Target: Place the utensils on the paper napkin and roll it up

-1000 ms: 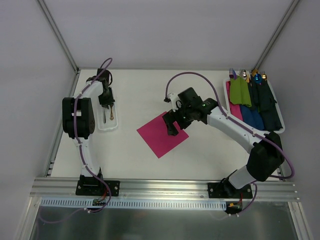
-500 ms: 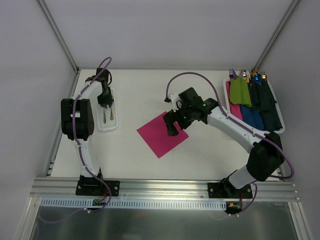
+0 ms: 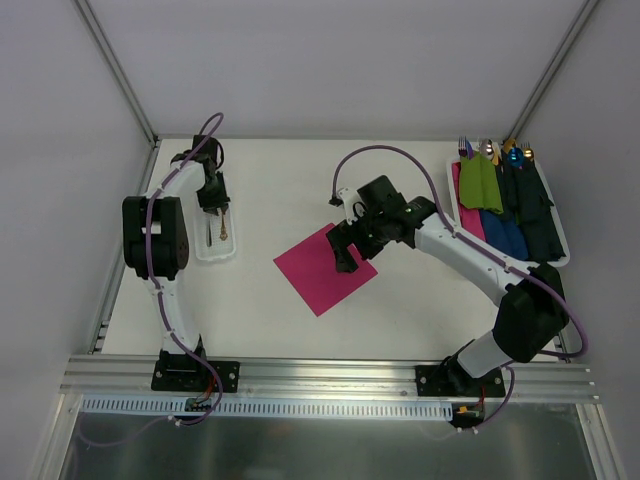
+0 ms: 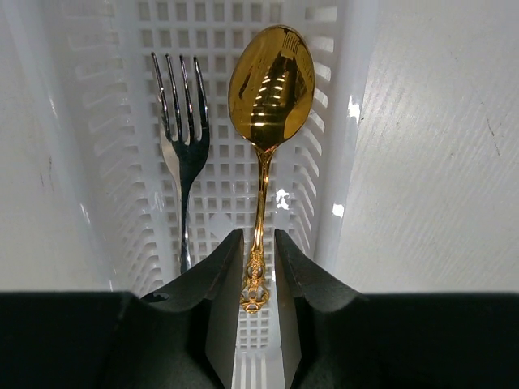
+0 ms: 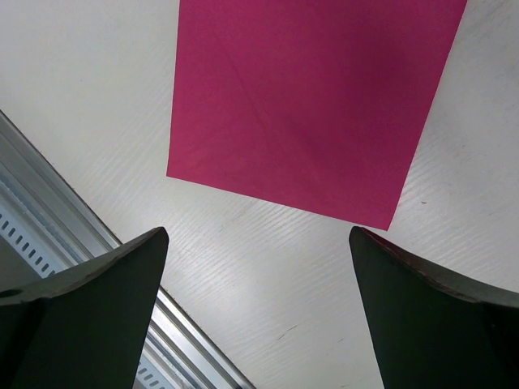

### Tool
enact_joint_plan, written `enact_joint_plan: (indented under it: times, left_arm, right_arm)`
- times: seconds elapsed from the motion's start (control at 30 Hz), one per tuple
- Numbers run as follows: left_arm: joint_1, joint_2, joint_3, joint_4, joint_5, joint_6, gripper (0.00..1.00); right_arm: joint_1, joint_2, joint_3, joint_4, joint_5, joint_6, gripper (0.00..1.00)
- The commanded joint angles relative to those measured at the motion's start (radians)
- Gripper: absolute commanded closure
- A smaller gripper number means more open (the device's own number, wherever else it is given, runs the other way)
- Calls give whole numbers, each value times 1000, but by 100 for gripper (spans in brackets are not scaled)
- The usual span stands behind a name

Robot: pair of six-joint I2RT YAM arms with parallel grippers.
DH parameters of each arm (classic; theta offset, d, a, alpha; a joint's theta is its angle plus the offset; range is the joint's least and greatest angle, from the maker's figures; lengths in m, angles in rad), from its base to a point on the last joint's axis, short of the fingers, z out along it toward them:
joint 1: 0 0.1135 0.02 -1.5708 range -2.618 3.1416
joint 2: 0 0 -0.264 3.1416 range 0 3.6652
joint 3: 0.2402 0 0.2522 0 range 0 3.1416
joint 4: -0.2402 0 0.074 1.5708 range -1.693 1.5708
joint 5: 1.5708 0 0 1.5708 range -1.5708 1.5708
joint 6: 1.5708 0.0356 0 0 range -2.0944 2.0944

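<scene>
The left gripper (image 4: 258, 267), jaws narrowly parted, straddles only the gold spoon (image 4: 270, 81) around mid-handle in the white tray (image 4: 345, 121), so it may slip out before reaching the napkin (image 5: 316, 97) beneath the right gripper (image 5: 258, 235), jaws spread wide.

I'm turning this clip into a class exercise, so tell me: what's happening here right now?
The left gripper is down in a white slotted tray, its jaws narrowly straddling the handle of a gold spoon; a grip can't be confirmed. A fork lies beside it. The right gripper hovers, jaws wide open, over the pink napkin, which lies flat and bare.
</scene>
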Motion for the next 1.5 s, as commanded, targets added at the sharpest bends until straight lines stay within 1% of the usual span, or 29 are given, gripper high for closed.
enact_joint_plan:
  times: [0.0, 0.23, 0.33, 0.43, 0.47, 0.57, 0.67, 0.7, 0.87, 0.9, 0.97, 1.0, 1.07, 1.1, 1.13, 1.2, 1.23, 1.3, 1.33, 1.43, 1.47]
  left_arm:
    - [12, 29, 35, 4, 0, 11, 77]
    - [12, 65, 40, 21, -20, 18, 78]
    - [12, 77, 38, 22, -24, 15, 81]
    - [12, 72, 34, 25, -19, 11, 97]
    - [12, 68, 29, 25, -20, 9, 100]
    - [12, 36, 23, 25, -19, 9, 100]
    - [12, -33, 11, 24, -22, 0, 100]
    - [12, -82, 9, 24, -27, -5, 100]
    - [-13, -254, 6, -5, -42, -32, 100]
    - [-42, -300, 6, -17, -42, -40, 100]
    - [-91, -342, -14, -37, -39, -78, 100]
    - [-155, -375, -26, -44, -49, -97, 100]
    - [-226, -400, -78, -44, -42, -175, 100]
    - [-307, -411, -93, -44, -46, -201, 100]
    - [-351, -411, -107, -44, -63, -245, 100]
    - [-437, -391, -136, -41, -86, -287, 100]
    - [-509, -379, -146, -41, -82, -313, 100]
    - [-576, -339, -155, -34, -89, -367, 100]
    - [-638, -327, -159, -28, -109, -400, 100]
    - [-705, -274, -159, -2, -122, -437, 100]
    - [-726, -259, -156, 5, -90, -460, 100]
  right_arm:
    - [-11, -9, -2, -6, -23, -17, 1]
    - [-22, -14, -2, -5, -27, -23, 1]
    - [-28, -18, -7, -6, -35, -23, 1]
    - [-31, -24, -13, -6, -41, -20, 1]
    - [-34, -29, -16, -6, -41, -20, 1]
    - [-45, -33, -18, -6, -44, -14, 1]
    - [-65, -46, -15, -7, -63, -8, 1]
    - [-72, -50, -12, -9, -64, -6, 1]
    - [-163, -79, 18, -32, -107, 0, 1]
    - [-199, -84, 22, -42, -115, 0, 1]
    - [-240, -98, 33, -50, -129, -5, 1]
    - [-259, -101, 33, -61, -135, -8, 1]
    - [-319, -116, 36, -73, -152, -14, 1]
    - [-354, -121, 34, -87, -158, -19, 1]
    - [-368, -124, 38, -96, -164, -28, 1]
    - [-396, -135, 39, -117, -182, -36, 1]
    - [-422, -141, 36, -125, -187, -39, 1]
    - [-453, -150, 33, -142, -202, -52, 1]
    - [-461, -152, 33, -148, -205, -57, 1]
    - [-490, -153, 31, -148, -218, -48, 1]
    - [-493, -150, 34, -147, -219, -45, 1]
